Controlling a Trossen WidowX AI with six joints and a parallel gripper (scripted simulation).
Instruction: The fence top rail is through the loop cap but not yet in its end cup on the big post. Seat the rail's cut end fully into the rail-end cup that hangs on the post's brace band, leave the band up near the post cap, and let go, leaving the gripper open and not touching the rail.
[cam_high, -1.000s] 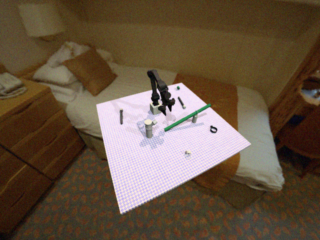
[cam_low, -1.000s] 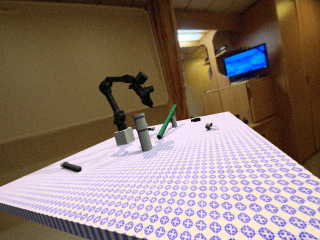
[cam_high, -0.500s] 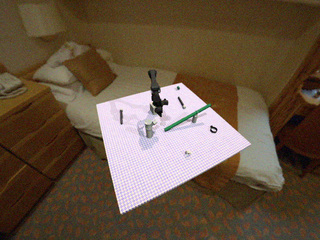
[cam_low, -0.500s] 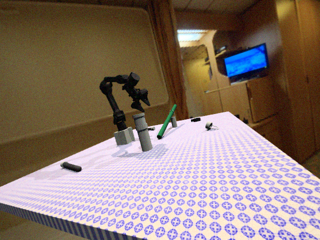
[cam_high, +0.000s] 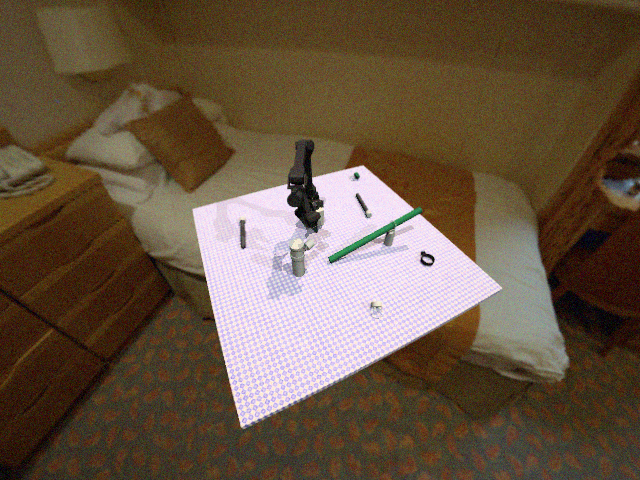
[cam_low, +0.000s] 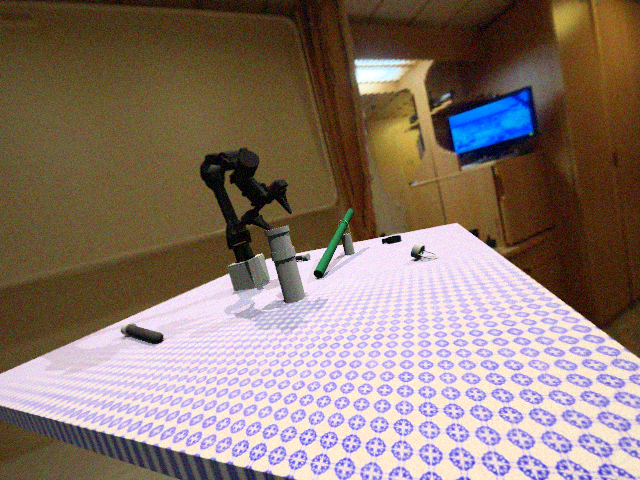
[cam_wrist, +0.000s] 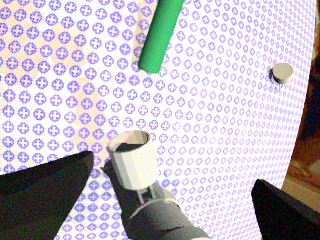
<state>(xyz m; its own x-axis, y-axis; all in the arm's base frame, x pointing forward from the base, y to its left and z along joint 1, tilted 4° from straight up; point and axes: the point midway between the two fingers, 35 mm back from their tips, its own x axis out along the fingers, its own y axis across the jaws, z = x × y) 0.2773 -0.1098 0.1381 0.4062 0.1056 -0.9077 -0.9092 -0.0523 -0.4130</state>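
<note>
A bed (cam_high: 516, 222) and a papered wall stand behind the desk (cam_high: 320, 330) (cam_low: 361, 361), whose top is covered in a blue-on-pale lattice. The jaws (cam_high: 316, 219) (cam_low: 279, 219) are spread wide, with nothing held. The green rail (cam_high: 372, 237) (cam_low: 333, 248) (cam_wrist: 161, 37) slopes through the loop on the small post (cam_high: 389, 238) (cam_low: 348, 244), its near end apart from the rail-end cup (cam_high: 309, 244) (cam_wrist: 134, 165) on the big post (cam_high: 300, 262) (cam_low: 288, 268) (cam_wrist: 162, 220). The rail should be gripped near its cut end, lined up with the cup's mouth and slid in straight, without the band being nudged down.
</note>
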